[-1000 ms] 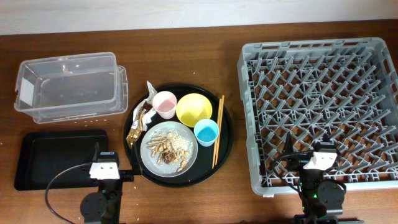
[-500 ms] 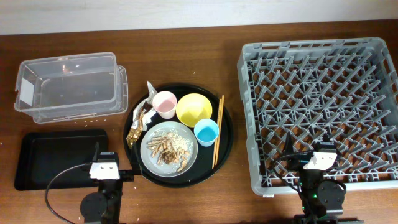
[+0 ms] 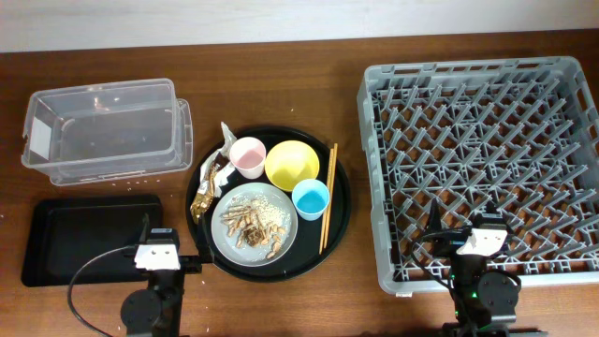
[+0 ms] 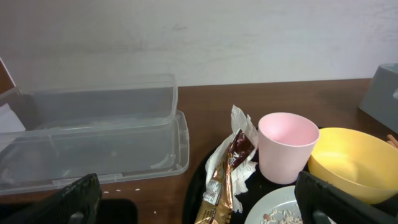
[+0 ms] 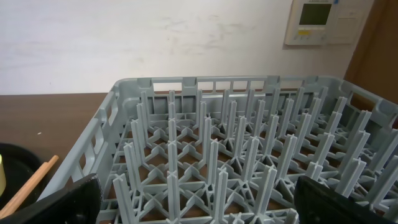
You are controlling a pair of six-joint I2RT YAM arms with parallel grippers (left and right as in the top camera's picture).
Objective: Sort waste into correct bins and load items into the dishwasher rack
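The waste lies exactly where it lay a second ago: crumpled napkin (image 4: 240, 123), gold-brown foil wrapper (image 4: 231, 152) and food scraps (image 3: 251, 225), all on the nine-o'clock half of the round black tray (image 3: 343, 211). Nothing on the table has shifted, so by my reading sorting has not begun.

My left gripper (image 4: 198, 202) hangs empty, fingers spread wide. The wrapper is just ahead at twelve, the pink cup (image 4: 287, 146) at one, the yellow bowl (image 4: 348, 163) at two. My right gripper (image 5: 198, 202), fingers equally apart and empty, faces the bare dishwasher rack (image 5: 186, 81).

Farther out, the clear tub (image 3: 103, 159) sits at ten o'clock of the round tray and the shallow black tray (image 3: 84, 243) at eight.

The scraps sit on the grey-blue plate (image 3: 229, 251), which must be cleared before loading. The light-blue cup (image 3: 311, 198) and chopsticks (image 3: 328, 197) crowd its three-o'clock edge.
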